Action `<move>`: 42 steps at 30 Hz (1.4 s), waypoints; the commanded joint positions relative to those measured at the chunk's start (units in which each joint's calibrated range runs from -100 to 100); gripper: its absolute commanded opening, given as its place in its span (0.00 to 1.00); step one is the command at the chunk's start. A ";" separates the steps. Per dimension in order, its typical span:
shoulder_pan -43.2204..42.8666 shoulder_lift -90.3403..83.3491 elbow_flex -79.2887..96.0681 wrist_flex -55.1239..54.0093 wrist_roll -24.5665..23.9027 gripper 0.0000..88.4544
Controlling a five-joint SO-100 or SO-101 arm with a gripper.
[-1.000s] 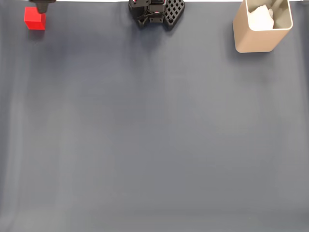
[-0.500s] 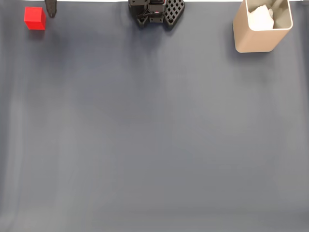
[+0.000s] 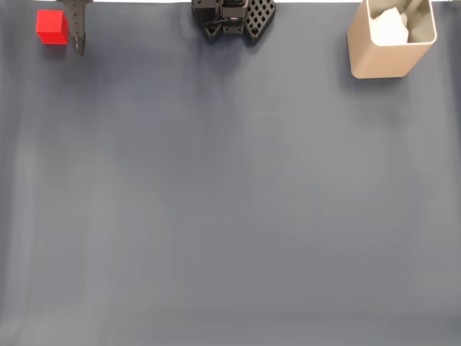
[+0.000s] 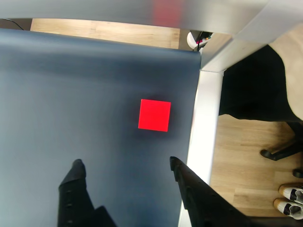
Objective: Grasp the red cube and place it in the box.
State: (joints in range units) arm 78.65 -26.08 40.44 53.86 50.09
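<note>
Your claw (image 4: 124, 164) stands wide open and holds nothing; in the wrist view its two dark fingers (image 4: 75, 176) spread apart over the dark mat (image 4: 71, 94). The cube (image 4: 154, 115) lies on the mat just ahead of the fingertips, untouched, close to the mat's edge. In the fixed view the cube (image 3: 52, 27) sits just left of one finger (image 3: 78, 29). The box (image 3: 389, 50) stands well away to the right in that view, at the mat's far corner.

1. In the fixed view, the cube (image 3: 52, 27) lies at the top left corner of the mat (image 3: 230, 202).
2. The gripper (image 3: 78, 36) is just right of it.
3. The robot base (image 3: 234, 18) is at top centre.
4. The box (image 3: 389, 43) stands at top right.
</note>
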 commanded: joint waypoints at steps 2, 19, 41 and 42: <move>-1.09 0.77 -3.43 -1.46 -0.98 0.56; -3.01 8.64 -7.07 -8.19 -4.64 0.61; 1.54 14.61 -9.35 -11.22 -2.83 0.61; 1.75 14.53 -9.35 -11.22 -2.74 0.61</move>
State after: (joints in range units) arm 79.71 -11.28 33.70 43.22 46.86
